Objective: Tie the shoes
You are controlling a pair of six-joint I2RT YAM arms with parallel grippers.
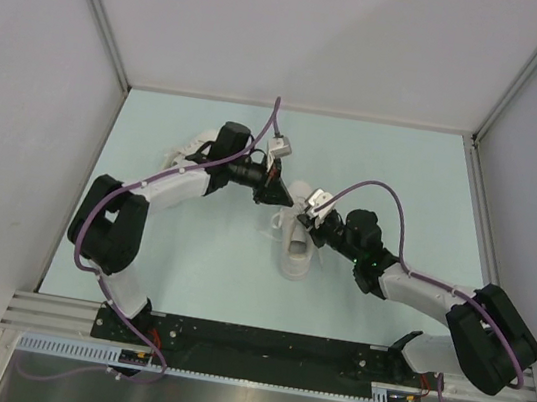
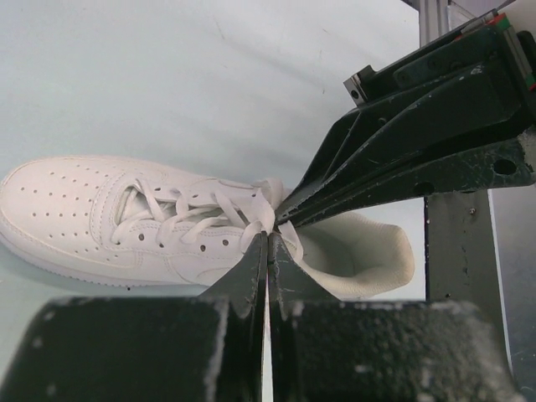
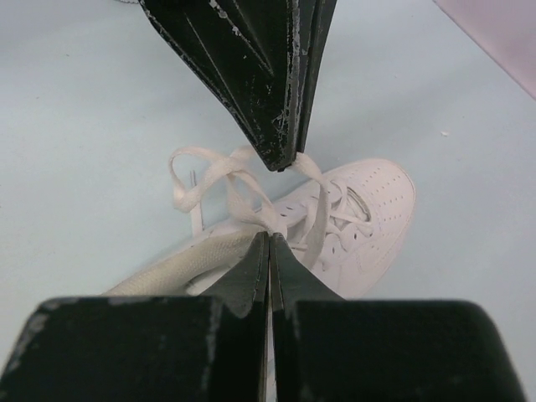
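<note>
On the pale table (image 1: 186, 280) one white shoe (image 1: 297, 254) lies at the middle, between the arms. A second shoe (image 1: 176, 154) sits far left, partly hidden behind the left arm. Over the middle one, the left gripper (image 2: 268, 239) and right gripper (image 3: 270, 239) meet tip to tip, each pinched tight on its laces (image 3: 201, 177).

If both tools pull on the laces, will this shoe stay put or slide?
Probably slides: the shoe looks small and light, free on a smooth table. The laces hang in loose loops, so floppy; slack likely goes first. It sits flat; tipping seems unlikely.
</note>
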